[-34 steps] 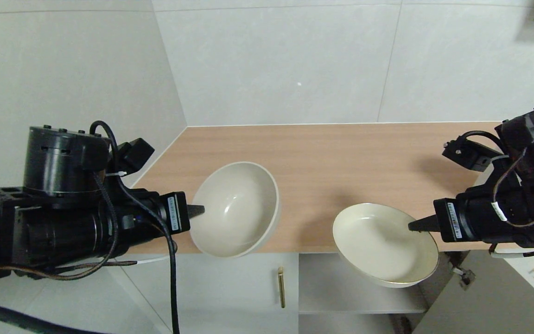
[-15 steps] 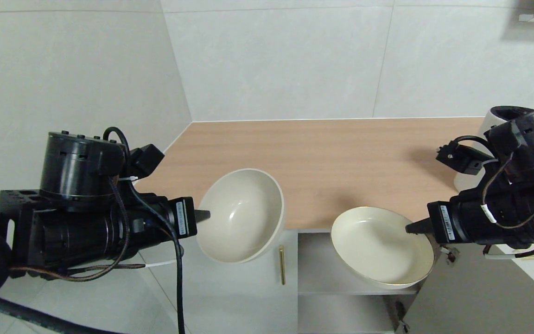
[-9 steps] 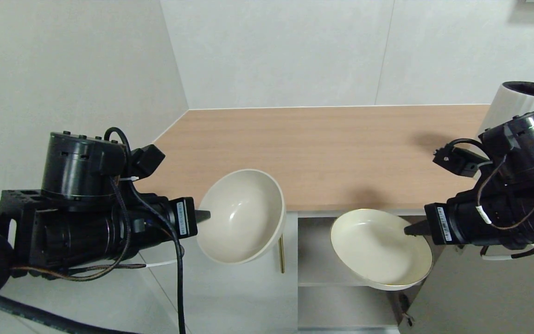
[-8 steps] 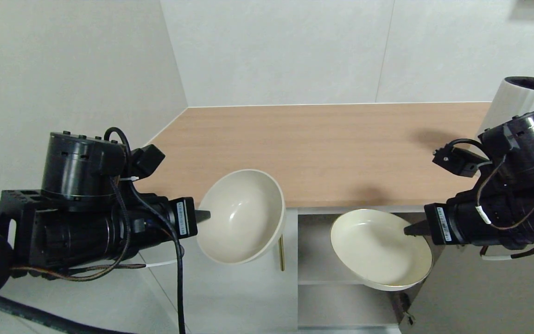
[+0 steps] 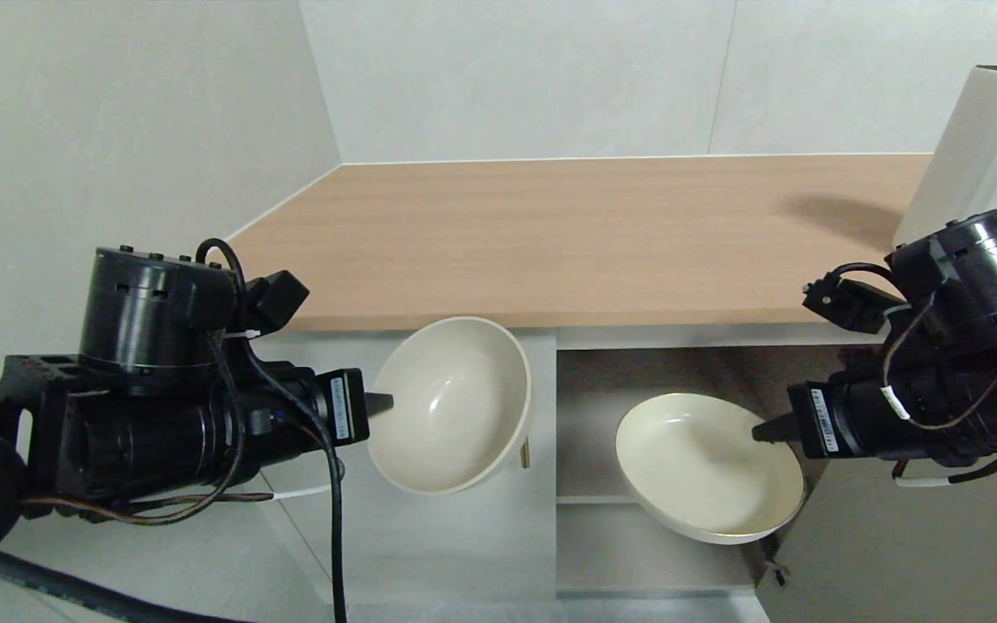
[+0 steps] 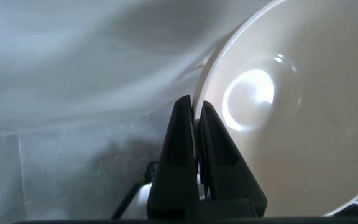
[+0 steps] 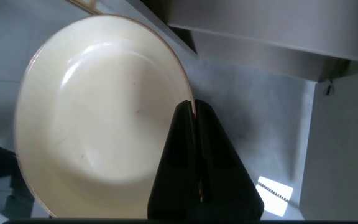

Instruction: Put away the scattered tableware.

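Hanging in the air before the front edge of the light brown wooden desk (image 5: 568, 234), a deep, round, cream-white glossy bowl (image 5: 451, 407) is held by the left gripper (image 5: 382, 401). The rim of the bowl is pinched between the two black fingers, one finger inside the rim and one outside, as is seen closely in the left wrist view, where the left gripper (image 6: 196, 109) is pressed on the thin edge of the bowl (image 6: 291, 112). The bowl is tilted, with its hollow turned up and toward the head camera, and it is seen in front of the closed white cabinet door, beside a slim gold-coloured handle (image 5: 524, 452).

A shallow, round, cream-white plate with a thin golden rim (image 5: 706, 467) is held in the same manner by the right gripper (image 5: 758, 428). Its edge is clamped between the fingers, which is shown also in the right wrist view, where the right gripper (image 7: 193, 109) is shut on the rim of the plate (image 7: 98, 118). The plate is tilted and is held in the air before the open grey compartment of the cabinet (image 5: 585, 433), under the desk. Bowl and plate are kept apart and are not touching.

A tall white ribbed cylinder (image 5: 983, 147) is standing on the desk at the right end.
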